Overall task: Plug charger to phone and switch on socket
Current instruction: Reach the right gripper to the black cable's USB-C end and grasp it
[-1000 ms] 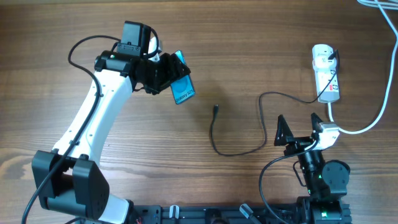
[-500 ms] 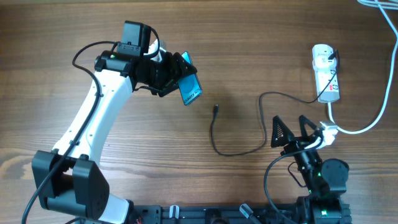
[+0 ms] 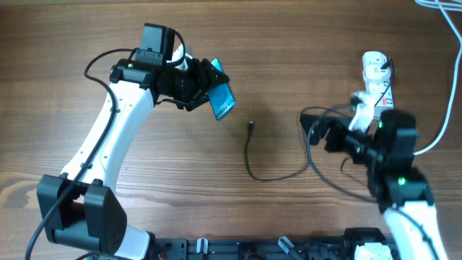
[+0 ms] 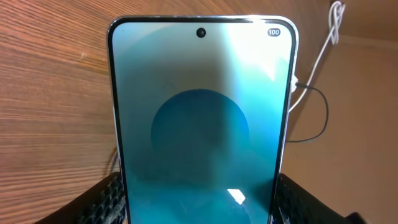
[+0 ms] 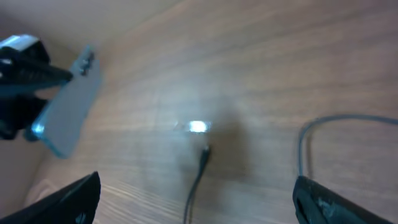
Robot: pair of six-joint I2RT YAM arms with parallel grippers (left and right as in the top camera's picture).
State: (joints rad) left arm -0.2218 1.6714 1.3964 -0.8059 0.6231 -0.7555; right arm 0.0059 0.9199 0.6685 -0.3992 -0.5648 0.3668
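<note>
My left gripper (image 3: 208,88) is shut on the phone (image 3: 224,101) and holds it tilted above the table at the upper left. In the left wrist view the phone's (image 4: 200,118) blue screen with its teal oval fills the frame between the fingers (image 4: 200,208). The charger's connector (image 3: 250,127) lies on the table at the centre. Its thin black cable (image 3: 274,177) loops right toward the socket (image 3: 377,81). My right gripper (image 3: 322,134) is open and empty over the cable's right loop. In the right wrist view the connector (image 5: 204,153) lies between the open fingers (image 5: 196,200), with the phone (image 5: 68,112) at the far left.
A thick white cord (image 3: 440,133) runs from the socket along the right edge of the wooden table (image 3: 289,58). It also shows in the left wrist view (image 4: 323,50). The left arm (image 3: 108,144) crosses the left side.
The right arm has swung from the table's front edge up and left toward the cable. The left gripper has carried the phone slightly to the right.
</note>
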